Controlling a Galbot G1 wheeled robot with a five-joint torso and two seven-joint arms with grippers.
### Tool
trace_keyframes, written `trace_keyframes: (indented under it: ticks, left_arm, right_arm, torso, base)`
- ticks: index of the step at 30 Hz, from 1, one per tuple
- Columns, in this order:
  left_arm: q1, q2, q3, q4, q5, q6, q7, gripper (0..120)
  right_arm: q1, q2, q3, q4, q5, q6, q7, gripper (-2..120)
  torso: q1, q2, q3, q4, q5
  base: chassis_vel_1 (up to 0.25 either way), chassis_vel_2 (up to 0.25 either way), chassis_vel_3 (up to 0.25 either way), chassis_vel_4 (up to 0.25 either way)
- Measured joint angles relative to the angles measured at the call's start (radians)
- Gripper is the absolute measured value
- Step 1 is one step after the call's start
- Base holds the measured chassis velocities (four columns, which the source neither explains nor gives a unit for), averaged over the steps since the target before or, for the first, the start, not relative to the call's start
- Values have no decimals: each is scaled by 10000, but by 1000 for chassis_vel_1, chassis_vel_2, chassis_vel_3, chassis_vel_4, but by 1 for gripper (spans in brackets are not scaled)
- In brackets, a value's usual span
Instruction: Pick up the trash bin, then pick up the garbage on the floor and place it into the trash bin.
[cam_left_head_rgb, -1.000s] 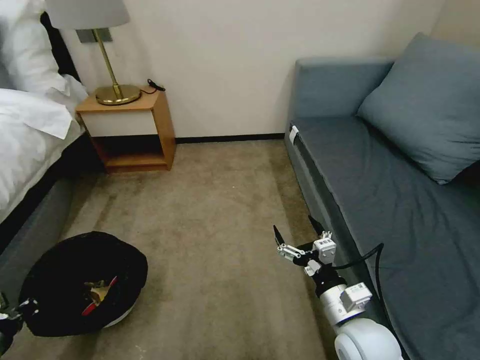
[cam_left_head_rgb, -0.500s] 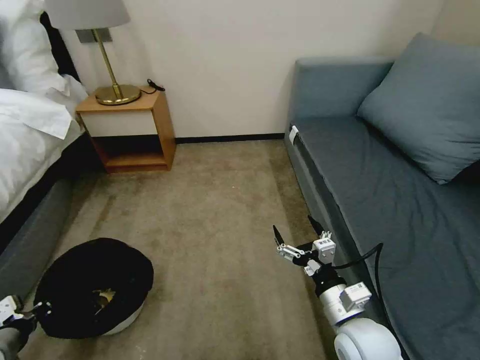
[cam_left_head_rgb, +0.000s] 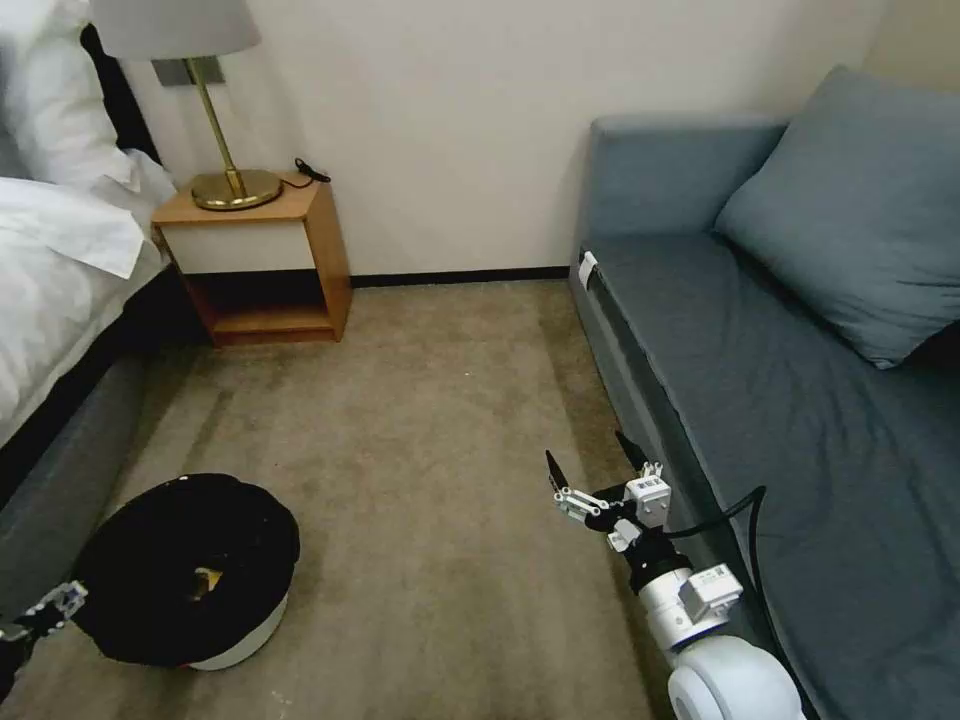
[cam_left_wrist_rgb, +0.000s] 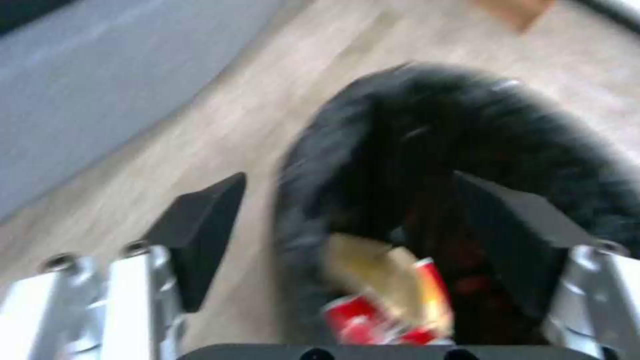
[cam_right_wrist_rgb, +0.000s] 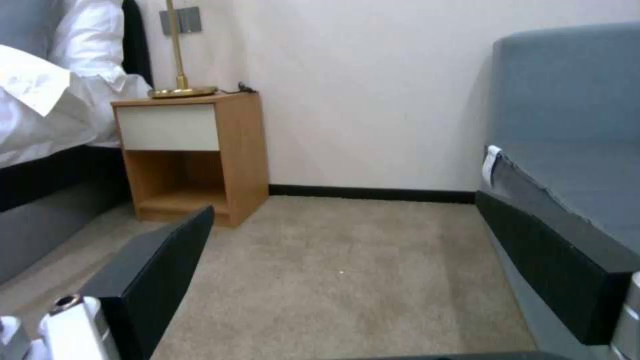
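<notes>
Left tool (cam_left_wrist_rgb: 347, 240) is seen released, jaws spread either side of the bin (cam_left_head_rgb: 190, 570) rim without gripping. Since a second ago the bin has been tipped back from tilted to upright on the carpet (cam_left_head_rgb: 430, 420) beside the bed (cam_left_head_rgb: 60, 300), garbage (cam_left_wrist_rgb: 387, 295) inside it. Task is judged essentially done. Right tool (cam_left_head_rgb: 590, 470) is held spread and idle near the sofa (cam_left_head_rgb: 780, 400).

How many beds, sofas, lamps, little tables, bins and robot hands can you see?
Bed: 1
Sofa: 1
Lamp: 1
Nightstand: 1
Trash bin: 1
End effectors: 2, left end effector, right end effector
Total: 7
</notes>
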Motion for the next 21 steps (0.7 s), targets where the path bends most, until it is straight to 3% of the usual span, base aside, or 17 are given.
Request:
trace_keyframes:
  ticks: [1,3,4,6,7,10,11,14,15,16,17,19,21]
  left_arm:
    - [111,-88,235,-267,226,-610,352,88]
    - [388,-371,629,-852,1075,-2527,1255,98]
    - [388,-371,629,-852,1075,-2527,1255,98]
    - [533,-598,810,-1309,1955,-3732,1713,100]
    - [533,-598,810,-1309,1955,-3732,1713,100]
    - [656,-932,1216,-1908,3207,-5211,2049,100]
    - [656,-932,1216,-1908,3207,-5211,2049,100]
    - [883,-1027,1893,-2172,4291,-6276,2219,100]
    - [883,-1027,1893,-2172,4291,-6276,2219,100]
    - [1033,-1070,2385,-2217,4874,-6803,2251,100]
    - [1283,-1197,3478,-2184,5850,-7662,2202,100]
    - [1329,-1234,3723,-2158,5961,-7783,2189,100]
    - [1399,-1363,4335,-2060,6267,-8121,2158,100]
  right_arm:
    - [1,0,0,0,0,0,0,100]
    - [1,0,0,0,0,0,2,100]
    - [1,0,0,0,0,0,2,100]
    - [2,-1,0,-1,0,0,3,100]
    - [2,-1,0,-1,0,0,3,100]
    - [2,0,0,0,0,0,3,100]
    - [2,0,0,0,0,0,3,100]
    - [2,0,-1,0,1,0,3,100]
    - [2,0,-1,0,1,0,3,100]
    - [2,0,-1,-1,1,-1,3,100]
    - [2,0,-1,-1,1,-1,3,100]
    - [2,0,-1,0,1,-1,3,100]
    - [2,-1,-1,0,1,-1,3,100]
  torso:
    - [0,0,0,-1,0]
    - [0,0,0,-3,-1]
    - [0,0,0,-3,-1]
    - [0,0,0,0,1]
    - [0,0,0,0,1]
    - [0,0,0,-1,-1]
    - [0,0,0,-1,-1]
    - [0,0,0,-1,0]
    - [0,0,0,-1,0]
    - [0,0,0,-2,0]
    - [1,0,0,-2,0]
    - [0,0,0,-2,0]
    - [1,0,0,-2,1]
  base:
    - [0,0,0,0]
    - [0,0,0,0]
    - [0,0,0,0]
    - [0,0,0,0]
    - [0,0,0,0]
    - [0,0,0,0]
    - [0,0,0,0]
    - [0,0,0,0]
    - [0,0,0,0]
    - [0,0,0,0]
    - [0,0,0,0]
    - [0,0,0,0]
    - [0,0,0,0]
